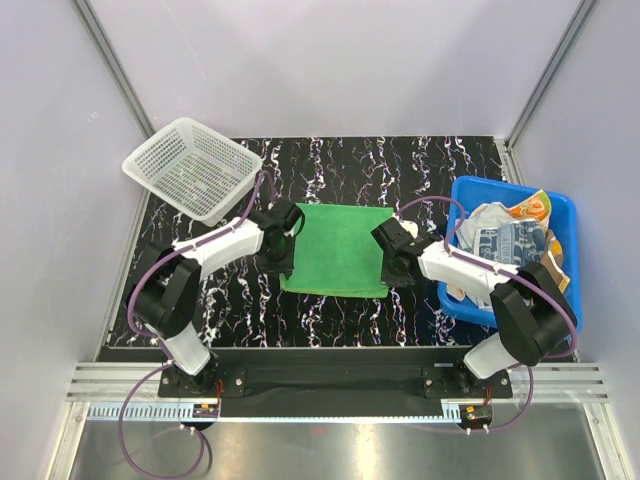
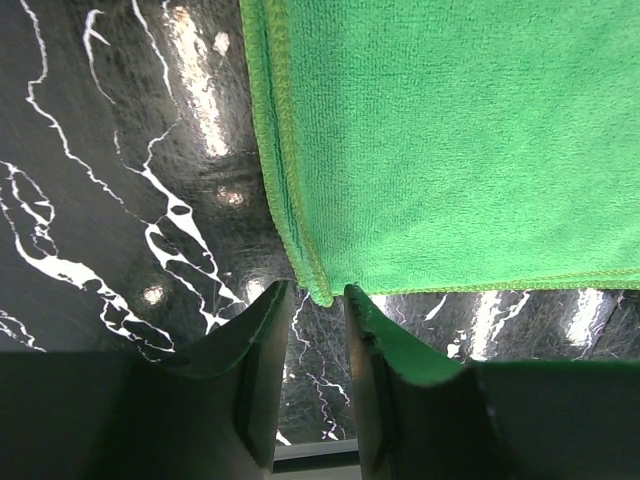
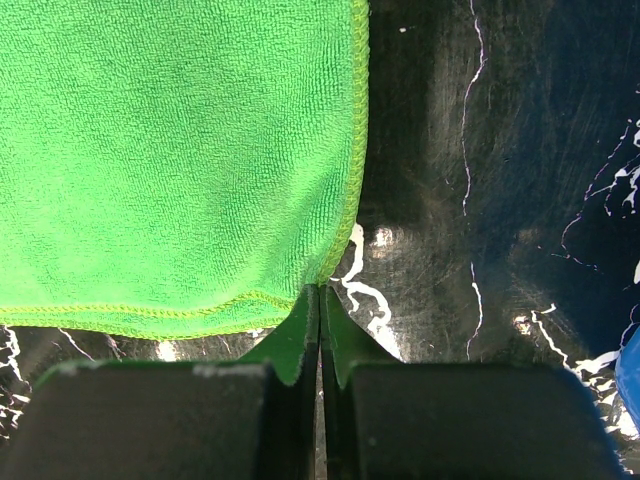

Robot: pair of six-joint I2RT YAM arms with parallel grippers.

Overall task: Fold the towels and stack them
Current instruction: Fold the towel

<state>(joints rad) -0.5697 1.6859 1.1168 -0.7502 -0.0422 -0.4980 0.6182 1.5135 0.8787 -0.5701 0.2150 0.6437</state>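
Observation:
A plain green towel (image 1: 335, 250) lies flat on the black marbled table, folded into two layers. My left gripper (image 1: 289, 266) is at its left edge. In the left wrist view the jaws (image 2: 318, 295) stand apart with the towel's (image 2: 450, 140) corner just at their tips. My right gripper (image 1: 392, 278) is at the towel's right edge. In the right wrist view it (image 3: 319, 292) is shut, with the towel's (image 3: 170, 150) corner pinched at the tips. A navy patterned towel (image 1: 500, 240) and an orange printed towel (image 1: 530, 208) lie bunched in the blue tub.
A white mesh basket (image 1: 190, 170) sits tilted at the back left of the table. The blue tub (image 1: 565, 215) stands at the right edge, close behind my right arm. White walls surround the table.

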